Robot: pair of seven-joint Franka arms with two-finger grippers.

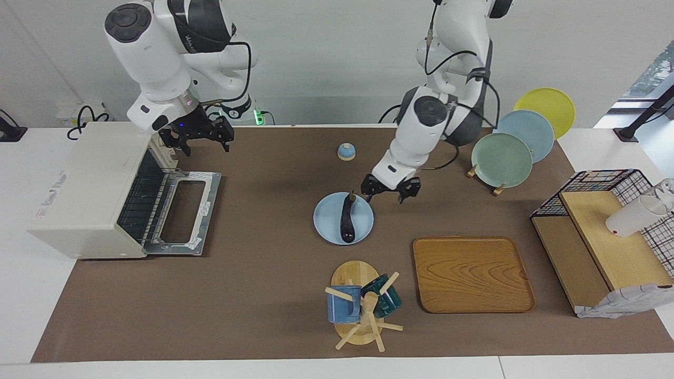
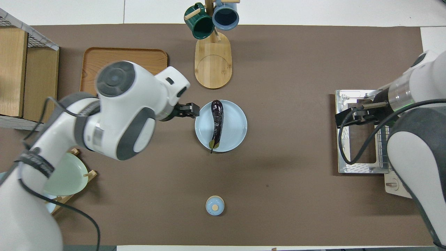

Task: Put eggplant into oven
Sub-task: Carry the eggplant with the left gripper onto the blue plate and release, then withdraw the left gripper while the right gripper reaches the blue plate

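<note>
The dark purple eggplant (image 1: 347, 218) lies on a light blue plate (image 1: 326, 226) in the middle of the table; it also shows in the overhead view (image 2: 216, 120), on the same plate (image 2: 237, 129). My left gripper (image 1: 389, 193) is open and empty, low over the mat just beside the plate's edge toward the left arm's end of the table (image 2: 190, 111). The off-white oven (image 1: 89, 189) stands at the right arm's end with its door (image 1: 184, 213) folded down open. My right gripper (image 1: 202, 138) is open and empty above the door's outer edge.
A mug tree (image 1: 360, 305) with a blue and a green mug and a wooden tray (image 1: 471, 273) lie farther from the robots than the plate. A small blue lid (image 1: 346, 151) lies nearer. A rack of plates (image 1: 500, 160) and a wire shelf (image 1: 600, 237) stand at the left arm's end.
</note>
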